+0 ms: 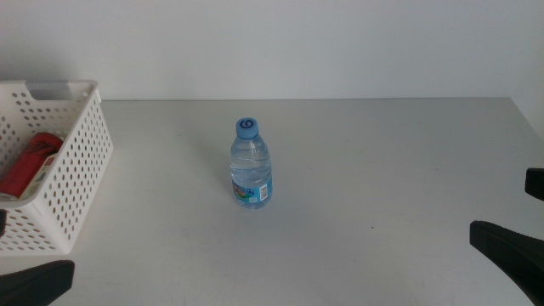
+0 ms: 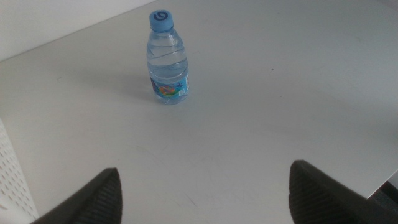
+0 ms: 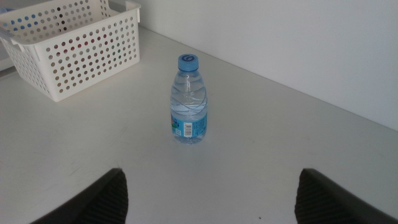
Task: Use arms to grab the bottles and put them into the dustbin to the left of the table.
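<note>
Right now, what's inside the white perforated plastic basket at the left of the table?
Inside the white perforated plastic basket, a slim red can lies on its side in the middle view. The basket's walls hide the rest of its floor, so whether anything else lies there cannot be seen.

- The scene was lit brightly and evenly, and the surface (image 1: 382, 170) was rendered pale grey.
- Only a faint, soft shadow was cast beside the water bottle (image 1: 251, 166).
- No glare was recorded.
- The left claw (image 2: 202, 196) was seen blurred at the picture's edge.
</note>
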